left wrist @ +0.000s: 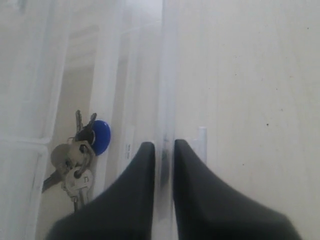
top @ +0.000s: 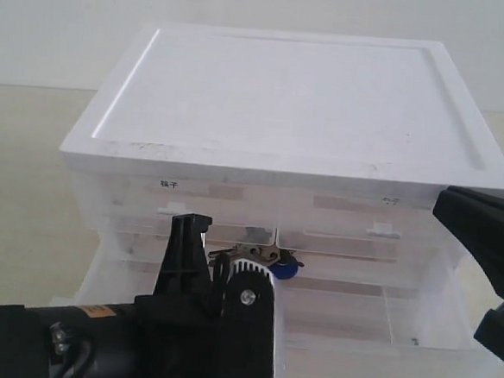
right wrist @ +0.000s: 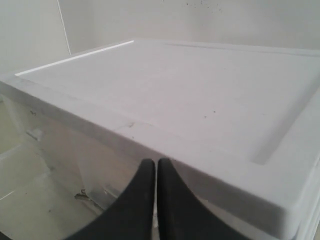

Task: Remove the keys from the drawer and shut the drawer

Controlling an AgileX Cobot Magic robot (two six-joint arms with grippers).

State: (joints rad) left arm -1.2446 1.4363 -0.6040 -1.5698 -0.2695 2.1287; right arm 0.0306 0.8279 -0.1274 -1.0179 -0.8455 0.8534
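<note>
Step looks like pre-grab: lowest shallow translucent plastic drawer (top: 415, 326) open, left claw (left wrist: 164, 150) pinching its front wall. Silver keys with round blue fob (left wrist: 80, 155) inside, near back. Right claw (right wrist: 156, 167) fingers together, empty. Next I'd guess: let go, reach in for keys

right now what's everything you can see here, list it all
cabinet: 1, white top, on the table
half-width drawers: 2, translucent, just under the top, shut
drawer: 1, translucent, lowest, open
keys: 1 bunch, silver with a blue fob, inside the open drawer
table: 1, beige, under the cabinet
left gripper: 1, black, clamped over the drawer's front wall
right gripper: 1, black, shut, by the cabinet's top edge
</note>
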